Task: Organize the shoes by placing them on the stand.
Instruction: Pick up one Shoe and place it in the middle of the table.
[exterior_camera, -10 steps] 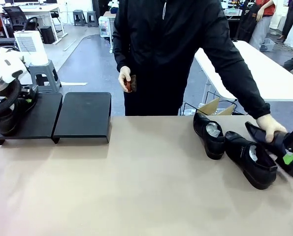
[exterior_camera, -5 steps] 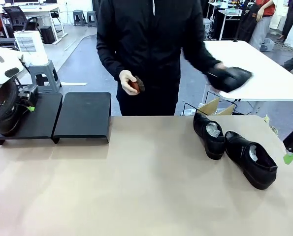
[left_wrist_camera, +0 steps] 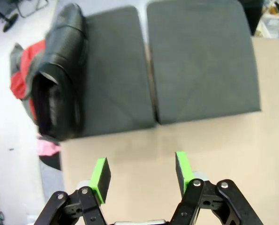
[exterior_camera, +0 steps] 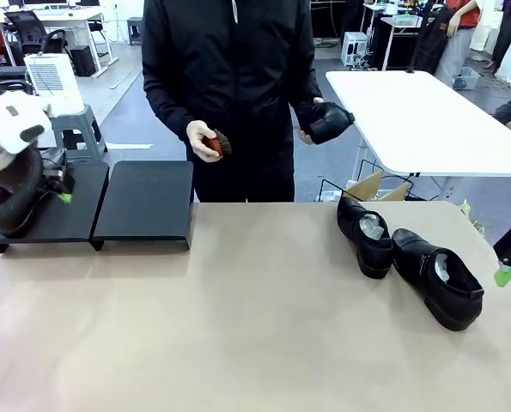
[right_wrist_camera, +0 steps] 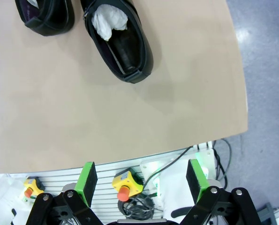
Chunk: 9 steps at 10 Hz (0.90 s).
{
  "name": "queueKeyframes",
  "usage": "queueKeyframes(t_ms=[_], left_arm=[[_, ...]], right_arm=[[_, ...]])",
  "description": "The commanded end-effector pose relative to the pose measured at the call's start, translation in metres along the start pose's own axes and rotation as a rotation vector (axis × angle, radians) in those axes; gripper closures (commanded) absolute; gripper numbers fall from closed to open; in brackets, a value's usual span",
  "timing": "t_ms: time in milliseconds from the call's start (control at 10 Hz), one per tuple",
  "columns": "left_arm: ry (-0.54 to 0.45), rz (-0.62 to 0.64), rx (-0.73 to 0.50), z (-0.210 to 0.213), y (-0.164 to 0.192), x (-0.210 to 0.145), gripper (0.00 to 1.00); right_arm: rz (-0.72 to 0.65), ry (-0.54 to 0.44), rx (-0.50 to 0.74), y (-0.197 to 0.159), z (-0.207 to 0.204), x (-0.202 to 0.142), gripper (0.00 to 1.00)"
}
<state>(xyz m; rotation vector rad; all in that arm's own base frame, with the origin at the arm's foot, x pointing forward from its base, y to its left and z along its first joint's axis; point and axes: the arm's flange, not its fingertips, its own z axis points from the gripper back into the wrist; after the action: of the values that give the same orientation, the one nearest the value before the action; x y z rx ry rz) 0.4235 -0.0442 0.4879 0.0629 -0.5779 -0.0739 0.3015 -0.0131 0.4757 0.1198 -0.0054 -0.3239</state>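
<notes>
A tan counter [exterior_camera: 255, 343] stands in a workshop with a grey floor [exterior_camera: 152, 112] and a white table [exterior_camera: 427, 120] behind. The black stand [exterior_camera: 143, 202] sits at far left, with one shoe [left_wrist_camera: 59, 75] on its left section. A second shoe [exterior_camera: 365, 236] and a third shoe [exterior_camera: 440, 279] lie side by side at right. The person's hand [exterior_camera: 311, 116] holds a fourth shoe [exterior_camera: 331, 122]. The left pincer [left_wrist_camera: 141, 173] and the right pincer [right_wrist_camera: 141, 180] both gape wide, empty.

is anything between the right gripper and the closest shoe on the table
Nothing visible does: bare tabletop lies between the right gripper, jaws open, and the nearest shoe.
</notes>
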Motion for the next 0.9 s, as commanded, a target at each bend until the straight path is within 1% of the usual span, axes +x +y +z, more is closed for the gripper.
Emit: queueKeyframes(t_ms=[0, 100, 200, 300, 400, 600, 800], left_arm=[[0.057, 0.085, -0.081, 0.024, -0.032, -0.037, 0.28], [0.076, 0.089, -0.074, 0.026, -0.044, -0.048, 0.28], [0.080, 0.101, -0.071, 0.023, -0.045, -0.047, 0.28], [0.066, 0.108, -0.050, 0.022, -0.036, -0.040, 0.28], [0.078, 0.067, -0.077, 0.019, -0.049, -0.041, 0.28], [0.078, 0.067, -0.077, 0.019, -0.049, -0.041, 0.28], [0.078, 0.067, -0.077, 0.019, -0.049, -0.041, 0.28]], right_arm=[[0.005, -0.004, -0.001, 0.001, 0.001, 0.000, 0.00], [0.005, -0.004, -0.001, 0.001, 0.001, 0.000, 0.00], [0.000, 0.000, 0.000, 0.000, 0.000, 0.000, 0.00], [0.063, 0.004, -0.030, 0.015, 0.000, 0.002, 0.00], [0.112, -0.004, -0.064, 0.029, 0.004, 0.004, 0.00], [0.220, -0.053, -0.090, 0.061, 0.022, 0.015, 0.00], [0.351, -0.089, -0.122, 0.101, 0.031, 0.031, 0.00]])
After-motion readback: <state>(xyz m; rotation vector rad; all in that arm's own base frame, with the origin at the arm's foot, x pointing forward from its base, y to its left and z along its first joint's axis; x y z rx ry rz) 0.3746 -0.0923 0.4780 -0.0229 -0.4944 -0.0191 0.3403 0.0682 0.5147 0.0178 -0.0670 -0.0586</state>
